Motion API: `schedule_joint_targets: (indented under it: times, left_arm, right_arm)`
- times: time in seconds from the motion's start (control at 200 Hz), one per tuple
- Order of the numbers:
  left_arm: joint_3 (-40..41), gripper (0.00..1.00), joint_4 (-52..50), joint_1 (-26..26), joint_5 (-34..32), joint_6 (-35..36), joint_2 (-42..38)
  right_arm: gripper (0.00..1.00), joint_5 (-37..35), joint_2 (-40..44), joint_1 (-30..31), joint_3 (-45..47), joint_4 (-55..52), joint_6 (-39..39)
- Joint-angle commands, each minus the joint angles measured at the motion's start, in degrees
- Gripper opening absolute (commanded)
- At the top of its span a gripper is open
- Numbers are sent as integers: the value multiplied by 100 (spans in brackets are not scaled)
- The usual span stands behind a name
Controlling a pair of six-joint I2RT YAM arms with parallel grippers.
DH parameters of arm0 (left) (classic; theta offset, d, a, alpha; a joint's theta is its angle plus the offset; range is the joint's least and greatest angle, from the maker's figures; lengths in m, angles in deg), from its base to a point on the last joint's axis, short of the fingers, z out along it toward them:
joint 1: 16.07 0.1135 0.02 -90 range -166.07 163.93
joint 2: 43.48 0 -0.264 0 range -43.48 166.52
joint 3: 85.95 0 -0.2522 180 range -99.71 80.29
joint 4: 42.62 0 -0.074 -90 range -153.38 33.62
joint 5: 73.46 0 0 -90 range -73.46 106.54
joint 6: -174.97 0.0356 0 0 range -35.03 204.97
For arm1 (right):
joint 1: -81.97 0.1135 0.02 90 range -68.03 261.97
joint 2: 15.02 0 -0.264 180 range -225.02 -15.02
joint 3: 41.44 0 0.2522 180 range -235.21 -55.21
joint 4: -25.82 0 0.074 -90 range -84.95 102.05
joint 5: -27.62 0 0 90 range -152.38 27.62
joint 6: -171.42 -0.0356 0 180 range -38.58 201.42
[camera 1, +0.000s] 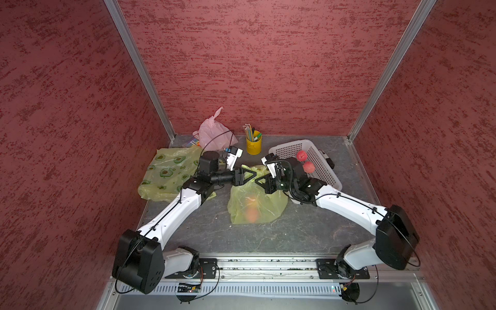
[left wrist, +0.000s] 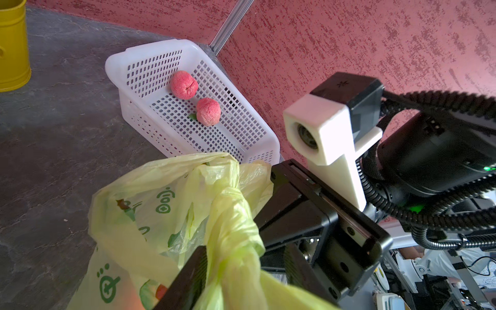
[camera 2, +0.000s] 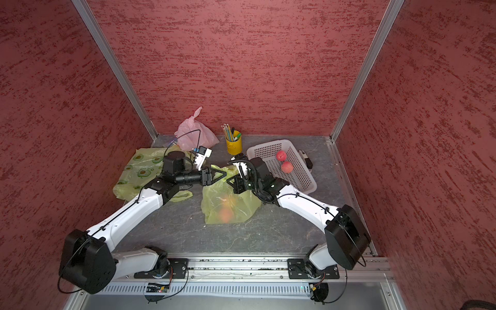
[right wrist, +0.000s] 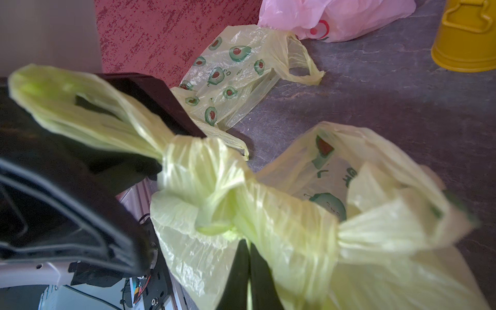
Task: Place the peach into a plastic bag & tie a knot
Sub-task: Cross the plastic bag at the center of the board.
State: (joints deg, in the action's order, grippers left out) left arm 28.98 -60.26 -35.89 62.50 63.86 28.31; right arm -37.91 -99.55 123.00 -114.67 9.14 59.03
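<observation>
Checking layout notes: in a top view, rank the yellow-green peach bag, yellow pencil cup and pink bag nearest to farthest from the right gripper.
1. yellow-green peach bag, pinched by the right gripper.
2. yellow pencil cup, behind it.
3. pink bag, back left corner.

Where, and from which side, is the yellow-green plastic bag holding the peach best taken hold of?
Grip the twisted knot at the mouth of the yellow-green plastic bag, coming from the side. There the plastic is gathered into one firm bunch raised over the table; the body below is slack film around the peach.
</observation>
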Motion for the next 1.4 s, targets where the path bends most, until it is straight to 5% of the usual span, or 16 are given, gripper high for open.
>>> schedule_joint_targets:
  times: [0.0,0.321,0.526,0.586,0.681,0.857,1.177,1.392]
  left_arm:
    - [-118,48,136,14,-14,-79,78]
    - [-292,39,-6,-213,53,20,362]
    - [-339,8,-8,-238,221,51,447]
    - [-327,0,22,-189,287,71,433]
    - [-243,0,289,7,676,-30,394]
    - [-219,0,502,261,1450,-39,284]
    - [-507,0,-145,276,1962,253,130]
    - [-509,0,-151,334,1915,230,132]
  right_arm:
    - [0,339,60,-26,-59,3,60]
    - [0,776,61,-19,-66,234,-35]
    - [0,1063,95,-22,-169,71,35]
    - [16,1167,319,-30,-251,-171,193]
    - [38,1157,696,-96,-386,-612,476]
    - [66,971,1315,-428,-735,-1077,852]
    - [76,1482,205,-464,-1823,-1761,1467]
    - [75,1931,94,-448,-1504,-1663,1328]
